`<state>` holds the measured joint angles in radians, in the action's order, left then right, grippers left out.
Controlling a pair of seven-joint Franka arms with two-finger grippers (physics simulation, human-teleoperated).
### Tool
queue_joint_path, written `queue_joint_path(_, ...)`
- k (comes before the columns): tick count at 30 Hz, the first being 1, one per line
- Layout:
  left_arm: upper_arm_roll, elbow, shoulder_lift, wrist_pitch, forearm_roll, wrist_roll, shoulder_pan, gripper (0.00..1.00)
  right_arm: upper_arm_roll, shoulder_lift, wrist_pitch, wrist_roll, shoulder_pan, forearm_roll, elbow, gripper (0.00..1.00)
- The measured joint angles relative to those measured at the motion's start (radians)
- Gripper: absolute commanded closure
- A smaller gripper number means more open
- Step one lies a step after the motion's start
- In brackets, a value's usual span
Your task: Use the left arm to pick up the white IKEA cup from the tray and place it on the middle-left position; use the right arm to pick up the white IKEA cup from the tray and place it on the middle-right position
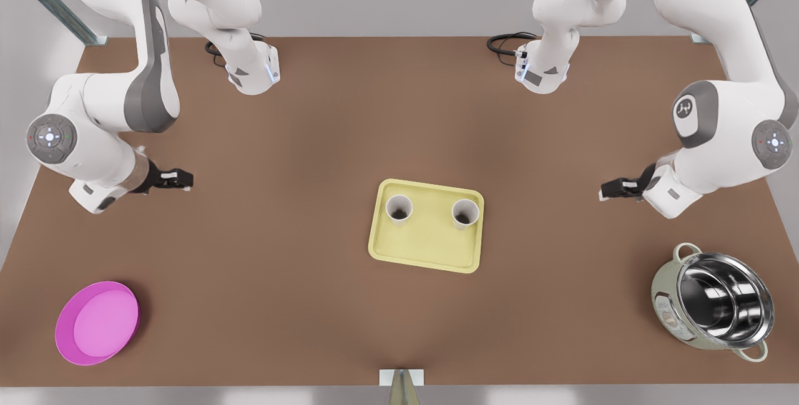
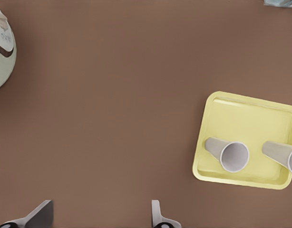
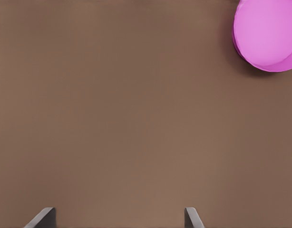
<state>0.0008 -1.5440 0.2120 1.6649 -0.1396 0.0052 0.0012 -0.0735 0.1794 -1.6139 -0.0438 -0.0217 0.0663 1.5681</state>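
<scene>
Left gripper (image 1: 604,191): spread, empty; white cup (image 1: 465,213) at its front-view 9 o'clock.
Right gripper (image 1: 189,179): spread, empty; other cup (image 1: 399,208) at 3 o'clock.
Advice: centre over each rim, then descend plumb.

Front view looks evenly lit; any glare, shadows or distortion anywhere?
Front view: bright reflections inside the steel pot; soft dark patches on the tabletop. Left wrist view: beyond the open left gripper, the white cups look splayed by perspective. Right wrist view: beyond the open right gripper, the pink dish casts a soft shadow.
</scene>
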Motion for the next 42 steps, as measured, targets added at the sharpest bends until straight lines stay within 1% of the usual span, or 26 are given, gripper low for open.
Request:
queue_joint_path(6, -0.034, -0.003, 0.006, 0.082, 0.024, -0.002, -0.007, 0.00, -0.001, 0.016, -0.067, -0.003, 0.022, 0.004, -0.007, 0.00)
queue_joint_path(8, -0.041, 0.000, 0.039, 0.102, 0.029, -0.007, -0.067, 0.00, -0.002, 0.046, -0.092, 0.015, 0.091, 0.004, -0.007, 0.00)
queue_joint_path(10, -0.043, 0.008, 0.069, 0.120, 0.033, -0.024, -0.150, 0.00, -0.004, 0.083, -0.120, 0.049, 0.194, 0.005, -0.008, 0.00)
queue_joint_path(12, -0.044, 0.035, 0.111, 0.139, 0.035, -0.046, -0.211, 0.00, -0.005, 0.138, -0.150, 0.091, 0.277, 0.005, -0.015, 0.00)
queue_joint_path(15, -0.044, 0.043, 0.173, 0.181, 0.069, -0.090, -0.298, 0.00, -0.005, 0.241, -0.186, 0.167, 0.387, 0.006, -0.091, 0.00)
queue_joint_path(18, -0.044, 0.044, 0.217, 0.223, 0.087, -0.134, -0.349, 0.00, -0.005, 0.331, -0.244, 0.259, 0.480, 0.006, -0.136, 0.00)
queue_joint_path(22, -0.044, 0.033, 0.291, 0.290, 0.099, -0.196, -0.406, 0.00, -0.027, 0.483, -0.313, 0.396, 0.571, 0.002, -0.287, 0.00)
queue_joint_path(25, -0.044, -0.028, 0.316, 0.351, 0.099, -0.236, -0.418, 0.00, -0.057, 0.582, -0.348, 0.490, 0.606, 0.000, -0.378, 0.00)
queue_joint_path(27, -0.044, -0.092, 0.305, 0.391, 0.102, -0.261, -0.435, 0.00, -0.082, 0.599, -0.365, 0.547, 0.611, -0.001, -0.390, 0.00)
queue_joint_path(29, -0.043, -0.229, 0.251, 0.453, 0.110, -0.282, -0.442, 0.00, -0.104, 0.603, -0.375, 0.598, 0.615, -0.001, -0.389, 0.00)
queue_joint_path(31, -0.042, -0.294, 0.228, 0.509, 0.116, -0.301, -0.443, 0.00, -0.113, 0.611, -0.382, 0.643, 0.630, -0.001, -0.386, 0.00)
queue_joint_path(37, -0.037, -0.312, 0.269, 0.626, 0.122, -0.347, -0.434, 0.00, -0.115, 0.635, -0.402, 0.742, 0.617, -0.001, -0.352, 0.00)
queue_joint_path(42, -0.036, -0.312, 0.290, 0.688, 0.124, -0.374, -0.434, 0.00, -0.116, 0.628, -0.435, 0.792, 0.600, 0.000, -0.274, 0.00)
